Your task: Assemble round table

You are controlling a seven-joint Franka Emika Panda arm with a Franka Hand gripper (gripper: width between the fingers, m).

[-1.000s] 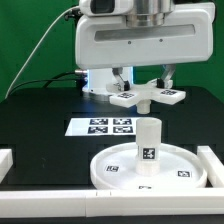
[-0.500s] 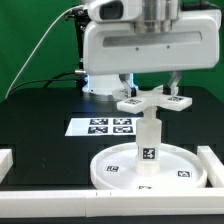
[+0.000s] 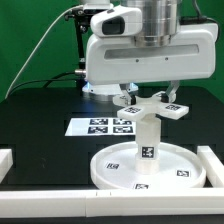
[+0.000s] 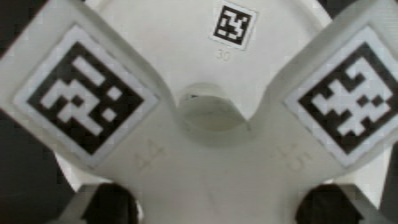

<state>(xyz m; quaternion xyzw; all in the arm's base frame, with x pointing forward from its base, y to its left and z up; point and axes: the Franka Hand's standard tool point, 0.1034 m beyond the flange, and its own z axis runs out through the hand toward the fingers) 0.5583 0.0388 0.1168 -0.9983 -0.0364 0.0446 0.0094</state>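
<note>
The white round disc lies rim-up on the black table at the front of the exterior view. The short thick cylinder leg stands upright in its middle, with a tag on its side. My gripper is shut on the flat cross-shaped base piece and holds it level just above the leg's top, a little toward the exterior view's right. In the wrist view the base piece fills the frame with two large tags, gripped between the dark fingertips. The disc shows behind it.
The marker board lies flat behind the disc. White border rails run along the front, the exterior view's right and the exterior view's left. The robot base stands at the back.
My gripper has lowered the base piece, from higher above the leg to just above its top. Disc and leg have shifted slightly.
</note>
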